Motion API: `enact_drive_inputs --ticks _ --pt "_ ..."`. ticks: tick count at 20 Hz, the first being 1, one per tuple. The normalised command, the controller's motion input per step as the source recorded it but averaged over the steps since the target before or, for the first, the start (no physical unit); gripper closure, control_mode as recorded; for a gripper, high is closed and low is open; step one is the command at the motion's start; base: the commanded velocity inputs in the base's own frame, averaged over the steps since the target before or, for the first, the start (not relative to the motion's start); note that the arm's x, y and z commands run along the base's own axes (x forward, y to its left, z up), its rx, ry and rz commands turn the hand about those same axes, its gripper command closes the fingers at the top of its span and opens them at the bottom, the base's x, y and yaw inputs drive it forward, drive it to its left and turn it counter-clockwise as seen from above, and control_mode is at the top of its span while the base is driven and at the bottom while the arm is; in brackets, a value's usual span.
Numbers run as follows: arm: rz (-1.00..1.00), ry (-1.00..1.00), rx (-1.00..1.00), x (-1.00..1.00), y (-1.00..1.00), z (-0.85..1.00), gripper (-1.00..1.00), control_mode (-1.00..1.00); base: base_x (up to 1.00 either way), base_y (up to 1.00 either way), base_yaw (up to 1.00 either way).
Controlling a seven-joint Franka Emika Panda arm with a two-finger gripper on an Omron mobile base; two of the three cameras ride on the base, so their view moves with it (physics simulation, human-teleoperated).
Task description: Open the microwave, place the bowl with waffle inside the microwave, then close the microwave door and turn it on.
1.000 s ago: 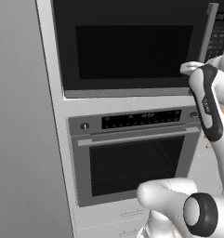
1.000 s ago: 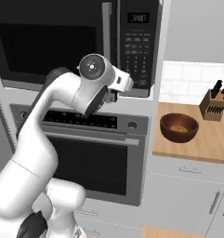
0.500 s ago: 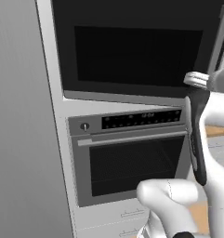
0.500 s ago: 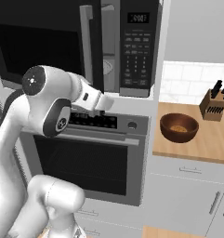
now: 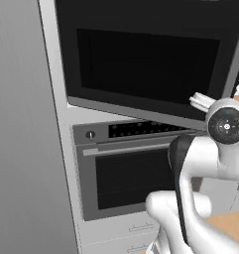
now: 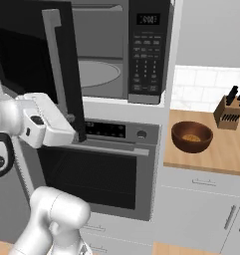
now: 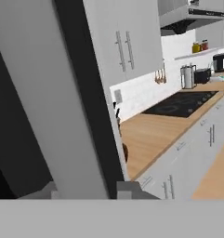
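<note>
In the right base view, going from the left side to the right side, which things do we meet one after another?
Hand at the microwave door's vertical handle → grey turntable inside the open microwave → keypad panel → reddish-brown bowl on the wooden counter → knife block.

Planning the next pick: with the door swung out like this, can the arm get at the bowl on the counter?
Probably yes. The bowl sits beside the knife block on the wooden counter, right of the oven. The microwave door swings left, and the gripper is at its lower edge.
</note>
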Motion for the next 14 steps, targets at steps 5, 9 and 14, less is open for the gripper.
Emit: enact_drive_inputs --ticks 5,9,14 --pt "-0.34 -0.28 -0.12 -0.99 0.59 0.21 1.00 -1.00 0.00 0.00 0.00" --pt "-0.38 -0.17 -0.12 -0.61 0.72 0.81 1.00 -1.00 0.00 0.00 0.00" --pt "-0.25 -0.18 -0.17 -0.21 0.71 0.58 1.00 -1.00 0.00 0.00 0.00"
